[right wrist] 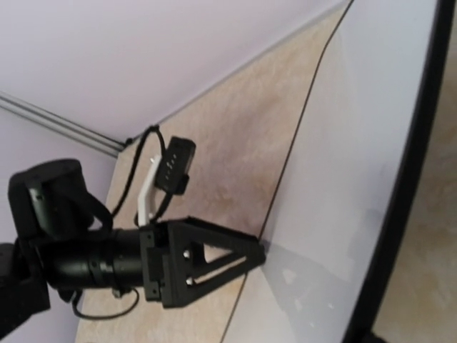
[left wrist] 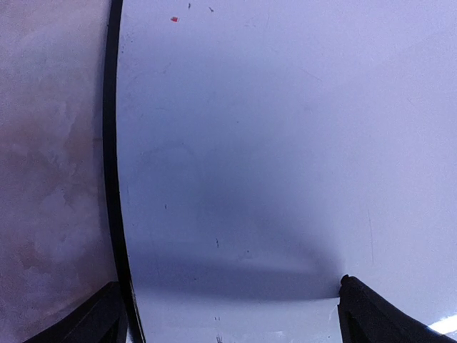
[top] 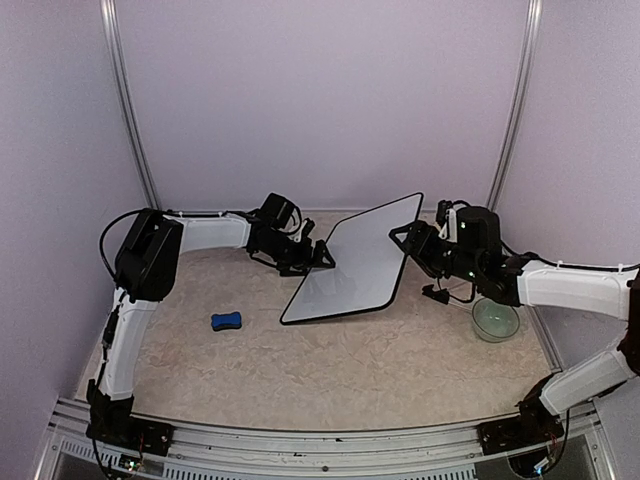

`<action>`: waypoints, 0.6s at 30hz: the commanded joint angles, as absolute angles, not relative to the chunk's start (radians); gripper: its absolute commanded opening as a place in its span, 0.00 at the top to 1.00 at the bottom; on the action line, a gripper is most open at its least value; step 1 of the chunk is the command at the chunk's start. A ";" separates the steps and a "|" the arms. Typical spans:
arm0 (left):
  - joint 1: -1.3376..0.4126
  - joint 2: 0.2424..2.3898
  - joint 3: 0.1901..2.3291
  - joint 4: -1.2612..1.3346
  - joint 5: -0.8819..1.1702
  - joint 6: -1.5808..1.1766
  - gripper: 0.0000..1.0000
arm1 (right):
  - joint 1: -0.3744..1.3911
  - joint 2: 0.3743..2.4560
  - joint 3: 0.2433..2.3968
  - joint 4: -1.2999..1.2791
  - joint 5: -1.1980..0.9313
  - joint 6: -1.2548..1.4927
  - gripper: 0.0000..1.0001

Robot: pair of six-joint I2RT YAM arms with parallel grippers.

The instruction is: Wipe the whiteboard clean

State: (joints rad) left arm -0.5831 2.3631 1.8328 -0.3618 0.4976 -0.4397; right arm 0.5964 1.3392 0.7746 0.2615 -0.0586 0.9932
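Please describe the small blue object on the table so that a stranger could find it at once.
On the beige table, find the tilted whiteboard in the middle. Left of its near corner, apart from it, lies a small blue eraser. It is the only blue thing; the other loose item, a clear bowl, sits far right.

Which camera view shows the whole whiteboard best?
The top external view: only there the whiteboard shows whole. The left wrist view shows a close patch of its surface and one frame edge; the right wrist view shows a slanted strip between two edges.
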 commanded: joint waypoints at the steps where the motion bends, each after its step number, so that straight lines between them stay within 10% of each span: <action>1: -0.766 2.372 1.805 -0.293 0.807 -0.475 0.01 | 0.630 1.393 0.768 0.394 -0.251 1.019 0.24; 18: -0.783 2.359 1.774 -0.219 0.819 -0.530 0.01 | 0.632 1.417 0.768 0.509 -0.288 1.084 0.23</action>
State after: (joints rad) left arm -0.7063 2.3203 1.8175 -0.1867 0.6945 -0.5190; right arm 0.6106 1.3933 0.7521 0.3943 -0.2020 1.0557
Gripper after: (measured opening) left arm 0.987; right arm 0.767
